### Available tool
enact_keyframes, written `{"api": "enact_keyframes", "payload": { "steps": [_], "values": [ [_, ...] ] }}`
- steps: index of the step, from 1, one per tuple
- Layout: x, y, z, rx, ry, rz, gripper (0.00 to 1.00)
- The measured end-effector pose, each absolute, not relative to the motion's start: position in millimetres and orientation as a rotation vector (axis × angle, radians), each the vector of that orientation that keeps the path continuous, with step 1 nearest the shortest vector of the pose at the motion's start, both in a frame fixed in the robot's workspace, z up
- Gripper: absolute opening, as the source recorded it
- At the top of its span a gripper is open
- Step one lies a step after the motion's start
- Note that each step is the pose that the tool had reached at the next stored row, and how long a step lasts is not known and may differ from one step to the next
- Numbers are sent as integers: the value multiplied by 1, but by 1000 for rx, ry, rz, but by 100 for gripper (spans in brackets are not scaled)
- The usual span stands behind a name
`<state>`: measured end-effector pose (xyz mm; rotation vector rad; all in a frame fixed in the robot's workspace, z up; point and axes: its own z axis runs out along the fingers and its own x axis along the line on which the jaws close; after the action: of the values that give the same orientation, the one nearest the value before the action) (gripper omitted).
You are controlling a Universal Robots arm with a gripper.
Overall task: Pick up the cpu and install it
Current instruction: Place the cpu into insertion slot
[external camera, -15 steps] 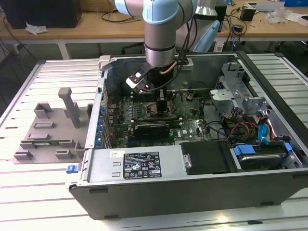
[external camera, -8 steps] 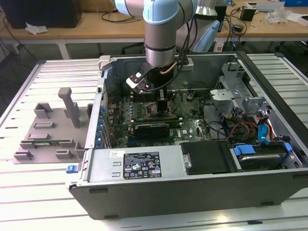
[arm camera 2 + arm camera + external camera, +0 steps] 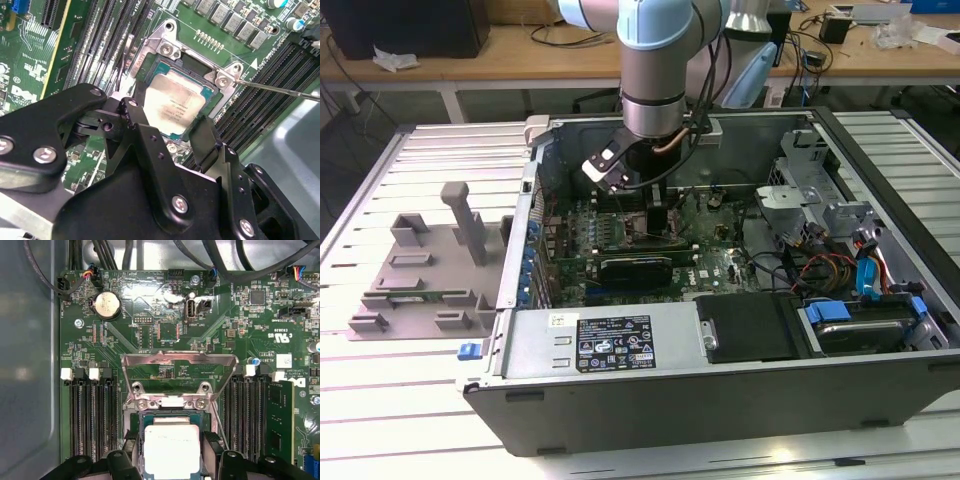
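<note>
The cpu [image 3: 175,102] is a square chip with a silver top and a green rim. It lies level in the socket on the green motherboard [image 3: 165,335]. My gripper [image 3: 169,120] straddles it, with a black finger [image 3: 134,112] beside each of two opposite edges. In the first wrist view the cpu [image 3: 171,447] shows between the same two fingers of the gripper [image 3: 172,452]. The socket's metal load plate [image 3: 180,360] stands flipped open beyond it. In the exterior view the gripper [image 3: 655,215] reaches down into the open computer case [image 3: 720,400].
Black memory slots [image 3: 92,420] flank the socket on both sides. A thin lever rod [image 3: 280,90] sticks out from the socket frame. A long black expansion card [image 3: 635,268] lies near the gripper, with cables [image 3: 820,265] and drive bays at the exterior view's right. A grey fixture [image 3: 420,270] stands outside the case.
</note>
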<state>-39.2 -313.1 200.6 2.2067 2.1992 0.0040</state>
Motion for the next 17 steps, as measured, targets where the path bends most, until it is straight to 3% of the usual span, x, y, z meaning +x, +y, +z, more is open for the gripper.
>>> {"api": "enact_keyframes", "payload": {
  "steps": [10, 11, 12, 15, 17],
  "values": [
    [-39, -313, 218, 2207, 2198, 3, 60],
    [-39, -313, 218, 2207, 2198, 3, 54],
    [-39, -313, 218, 2207, 2198, 2, 54],
    [-39, -313, 218, 2207, 2198, 2, 35],
    [-39, -313, 218, 2206, 2198, 2, 17]
  ]
}}
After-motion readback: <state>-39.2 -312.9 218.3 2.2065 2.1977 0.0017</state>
